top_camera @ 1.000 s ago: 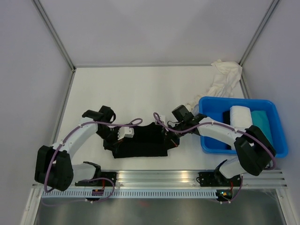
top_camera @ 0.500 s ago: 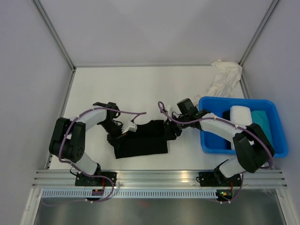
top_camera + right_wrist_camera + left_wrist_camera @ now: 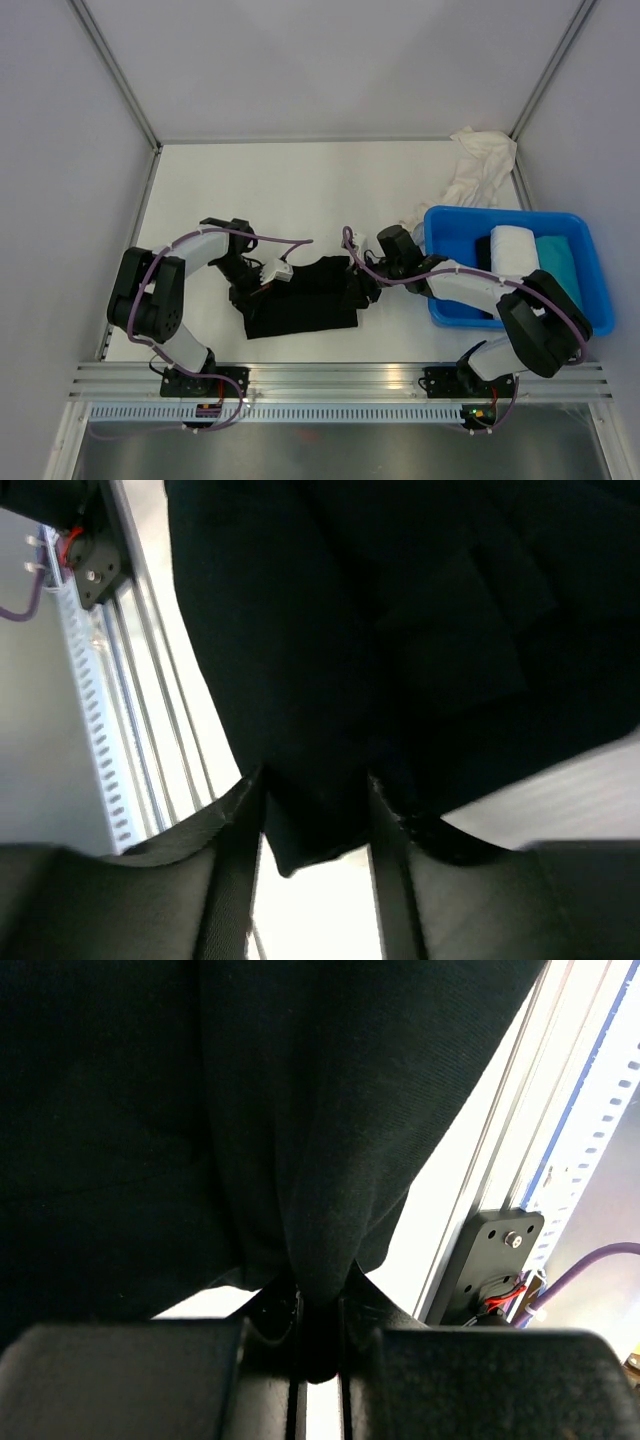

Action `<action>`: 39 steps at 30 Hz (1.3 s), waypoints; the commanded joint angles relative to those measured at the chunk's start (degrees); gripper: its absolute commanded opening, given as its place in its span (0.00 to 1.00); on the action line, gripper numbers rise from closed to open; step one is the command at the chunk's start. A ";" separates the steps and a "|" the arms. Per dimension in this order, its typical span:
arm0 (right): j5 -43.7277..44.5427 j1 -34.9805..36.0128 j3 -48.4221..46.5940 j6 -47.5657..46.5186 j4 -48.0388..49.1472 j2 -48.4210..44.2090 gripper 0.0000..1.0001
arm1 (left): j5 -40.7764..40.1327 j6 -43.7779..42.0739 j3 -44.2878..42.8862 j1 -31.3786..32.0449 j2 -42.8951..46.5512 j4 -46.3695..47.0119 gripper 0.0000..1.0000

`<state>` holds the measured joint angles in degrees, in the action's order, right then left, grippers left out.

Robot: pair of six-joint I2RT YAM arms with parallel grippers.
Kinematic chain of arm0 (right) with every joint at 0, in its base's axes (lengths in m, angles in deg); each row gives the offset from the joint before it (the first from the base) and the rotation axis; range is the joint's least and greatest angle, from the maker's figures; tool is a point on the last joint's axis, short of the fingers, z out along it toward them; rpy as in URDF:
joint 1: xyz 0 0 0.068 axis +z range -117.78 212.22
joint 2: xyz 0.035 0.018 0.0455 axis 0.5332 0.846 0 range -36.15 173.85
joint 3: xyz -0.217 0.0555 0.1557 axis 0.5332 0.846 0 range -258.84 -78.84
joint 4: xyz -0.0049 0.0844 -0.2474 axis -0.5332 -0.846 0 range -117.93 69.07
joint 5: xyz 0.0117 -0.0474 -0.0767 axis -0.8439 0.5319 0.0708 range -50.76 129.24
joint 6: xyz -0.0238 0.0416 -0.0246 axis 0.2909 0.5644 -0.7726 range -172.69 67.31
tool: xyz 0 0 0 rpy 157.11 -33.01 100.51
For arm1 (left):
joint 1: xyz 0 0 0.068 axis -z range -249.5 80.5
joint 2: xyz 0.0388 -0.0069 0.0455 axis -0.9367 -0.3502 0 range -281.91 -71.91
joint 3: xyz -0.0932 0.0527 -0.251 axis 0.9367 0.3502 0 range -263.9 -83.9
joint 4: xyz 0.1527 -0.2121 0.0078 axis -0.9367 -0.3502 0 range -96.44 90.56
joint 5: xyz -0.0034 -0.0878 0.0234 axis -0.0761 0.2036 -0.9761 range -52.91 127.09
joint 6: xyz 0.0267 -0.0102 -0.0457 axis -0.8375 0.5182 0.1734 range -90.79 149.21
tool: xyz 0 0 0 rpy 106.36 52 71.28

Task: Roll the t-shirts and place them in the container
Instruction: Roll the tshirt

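A black t-shirt (image 3: 305, 300) lies folded into a band on the white table near the front. My left gripper (image 3: 248, 293) is at its left end. In the left wrist view the gripper (image 3: 318, 1295) is shut on a pinched fold of the black t-shirt (image 3: 300, 1110). My right gripper (image 3: 363, 286) is at the right end. Its jaws (image 3: 315, 800) stand open, with a loose corner of the black t-shirt (image 3: 380, 600) hanging between the fingers. A rolled white t-shirt (image 3: 512, 245) and a teal one (image 3: 558, 262) lie in the tub. A crumpled cream-white t-shirt (image 3: 480, 165) lies at the back right.
The blue plastic tub (image 3: 500, 212) stands to the right of the black shirt, just behind the right arm. An aluminium rail (image 3: 340, 378) runs along the table's near edge, seen also in both wrist views as the rail (image 3: 510, 1160) and the rail (image 3: 130, 680). Grey walls close the sides.
The right gripper's jaws have gone from shut to open on the shirt's right end. The left arm's elbow has swung back, its gripper still pinching the left end.
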<state>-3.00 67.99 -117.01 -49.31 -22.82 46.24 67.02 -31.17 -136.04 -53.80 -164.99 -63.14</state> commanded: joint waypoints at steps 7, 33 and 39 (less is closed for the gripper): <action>-3.55 1.15 -0.50 5.67 8.40 4.53 0.00 | 0.64 -0.61 -0.42 -3.22 3.68 0.69 0.50; -1.27 10.11 5.73 17.54 4.26 -6.62 0.00 | 9.18 -1.50 1.60 -7.53 15.30 -10.30 0.02; -4.25 5.65 3.20 14.56 3.12 1.34 0.00 | 4.70 3.77 -0.15 -9.11 5.99 -3.37 0.02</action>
<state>-3.15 76.89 -112.14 -34.29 -19.19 42.42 74.03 -28.46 -134.78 -61.49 -154.23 -69.59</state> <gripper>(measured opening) 0.039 0.037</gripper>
